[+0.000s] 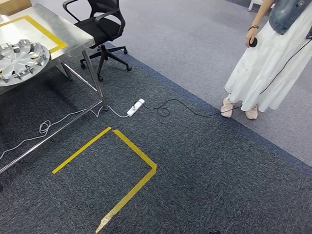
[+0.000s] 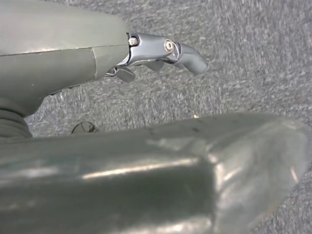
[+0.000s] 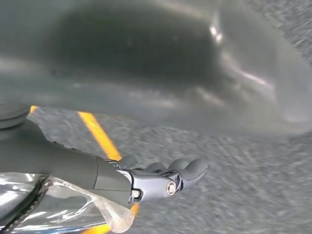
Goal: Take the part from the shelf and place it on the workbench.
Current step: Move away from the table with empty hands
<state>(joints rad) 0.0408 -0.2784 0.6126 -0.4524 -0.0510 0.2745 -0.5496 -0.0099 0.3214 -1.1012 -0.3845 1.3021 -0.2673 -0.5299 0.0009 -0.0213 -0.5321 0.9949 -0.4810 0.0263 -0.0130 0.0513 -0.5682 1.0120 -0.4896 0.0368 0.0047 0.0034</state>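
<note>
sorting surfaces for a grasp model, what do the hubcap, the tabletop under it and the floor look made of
Hubcap: silver with a metallic sheen, glossy spokes; painted plastic or metal, can't tell. Tabletop: bare sheet metal by its dull brushed reflections, with yellow tape lines. Floor: dark grey carpet, a speckled fibrous weave.

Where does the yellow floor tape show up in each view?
Head view: yellow floor tape outlines a square on the grey carpet, lower centre.
Left wrist view: bare carpet beyond the left hand.
Right wrist view: the tape runs behind the right hand.
Shared landmark: the grey carpet.
</note>
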